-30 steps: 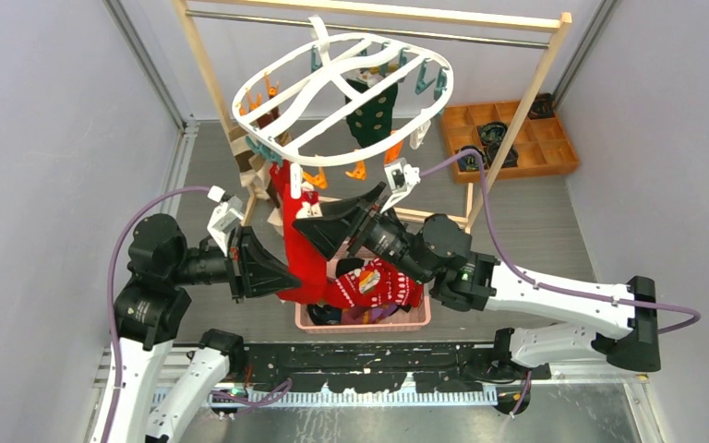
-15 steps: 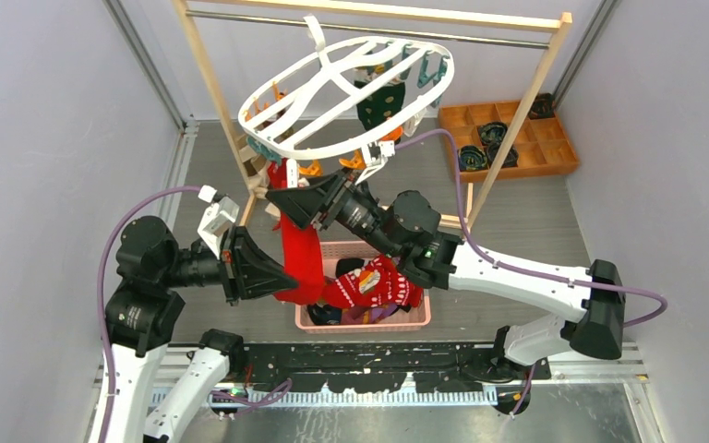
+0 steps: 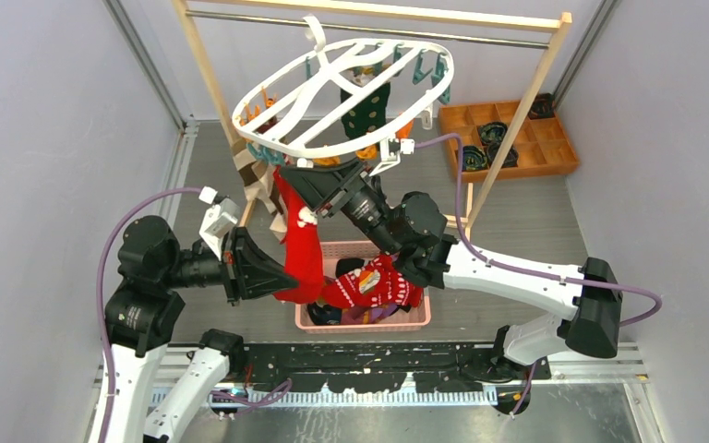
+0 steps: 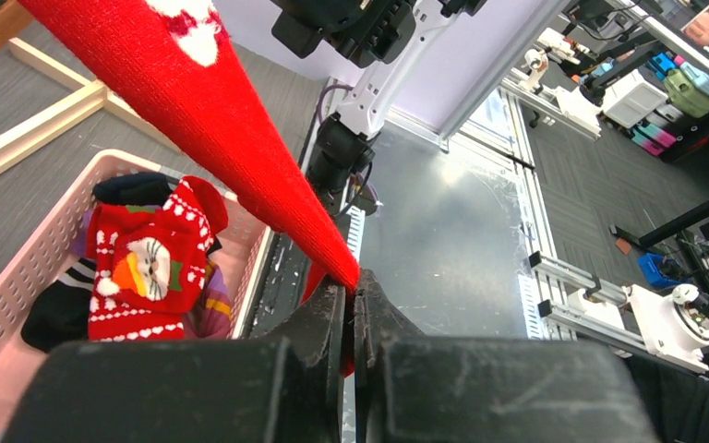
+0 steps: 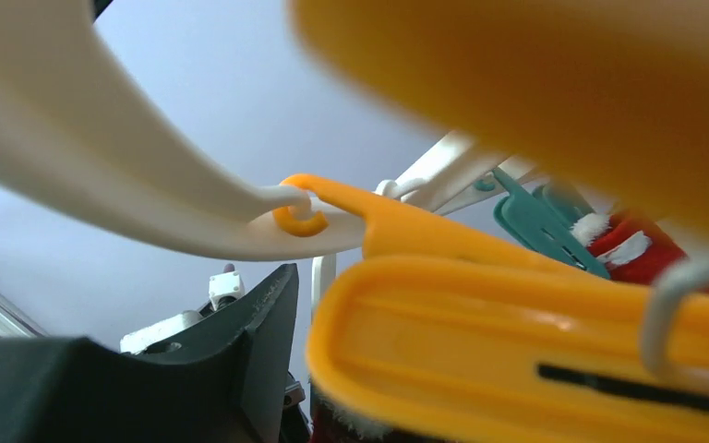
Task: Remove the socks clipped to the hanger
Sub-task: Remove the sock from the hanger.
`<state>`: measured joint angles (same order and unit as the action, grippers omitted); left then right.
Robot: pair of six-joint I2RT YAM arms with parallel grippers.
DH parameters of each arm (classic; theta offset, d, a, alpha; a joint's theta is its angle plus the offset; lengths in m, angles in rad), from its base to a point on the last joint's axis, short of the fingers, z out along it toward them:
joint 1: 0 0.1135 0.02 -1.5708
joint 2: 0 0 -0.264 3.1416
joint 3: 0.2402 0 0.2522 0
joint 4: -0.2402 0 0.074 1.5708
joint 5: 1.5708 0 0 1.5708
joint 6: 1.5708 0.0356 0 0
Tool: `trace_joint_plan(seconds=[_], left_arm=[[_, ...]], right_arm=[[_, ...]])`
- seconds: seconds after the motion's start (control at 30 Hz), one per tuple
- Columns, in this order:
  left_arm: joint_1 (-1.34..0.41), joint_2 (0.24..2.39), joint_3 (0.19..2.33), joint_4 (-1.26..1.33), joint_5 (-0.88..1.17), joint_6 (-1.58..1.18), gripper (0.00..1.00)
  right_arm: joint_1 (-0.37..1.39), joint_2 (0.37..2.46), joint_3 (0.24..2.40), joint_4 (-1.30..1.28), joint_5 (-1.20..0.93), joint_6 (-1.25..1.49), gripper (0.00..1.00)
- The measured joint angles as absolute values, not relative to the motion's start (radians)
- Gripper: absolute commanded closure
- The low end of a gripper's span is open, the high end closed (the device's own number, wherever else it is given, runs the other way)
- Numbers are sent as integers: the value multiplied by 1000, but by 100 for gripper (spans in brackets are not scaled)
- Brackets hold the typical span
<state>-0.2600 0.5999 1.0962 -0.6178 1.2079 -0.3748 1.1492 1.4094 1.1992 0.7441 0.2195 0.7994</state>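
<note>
Rising from the left fingers [image 4: 323, 318] clamped on its lower end, the red sock [image 3: 300, 245] ends below the hanger [image 5: 102, 175] at an orange clip [image 5: 517, 351] the right fingers [image 5: 258, 341] apparently straddle, their spread unclear.

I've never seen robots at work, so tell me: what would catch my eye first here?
A long red sock is stretched taut at the centre, its lower end pinched in the left gripper, its upper end up at the white hanger that hangs from the wooden rack. The right gripper reaches up to an orange clip under that hanger. Below sits a pink basket with a cat-faced red sock on top.
</note>
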Motion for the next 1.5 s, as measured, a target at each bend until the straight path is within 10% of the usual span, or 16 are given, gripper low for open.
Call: trace_joint_plan(seconds=[0.2,0.53,0.67,0.8,1.1,1.3,1.5], left_arm=[[-260,601,1097,-648,1196,-336,100],[-260,604,1103,-664,1190,-326,100],[-260,604,1109,-664,1188,-323,100],[-260,604,1110,-665,1188,-313,100],[-261,604,1110,-672,1186,-303,100],[-261,604,1110,-675,1184,-298,100],[-261,604,1110,-687,1178,-283,100]], right_arm=[[1130,1409,1175,771,237,831,47],[1104,1399,1128,778,237,871,63],[1102,1379,1118,774,231,879,43],[1101,1356,1118,759,216,890,42],[1098,1345,1118,702,199,893,53],[1098,1345,1118,650,196,888,89],[1097,1345,1131,630,196,888,98]])
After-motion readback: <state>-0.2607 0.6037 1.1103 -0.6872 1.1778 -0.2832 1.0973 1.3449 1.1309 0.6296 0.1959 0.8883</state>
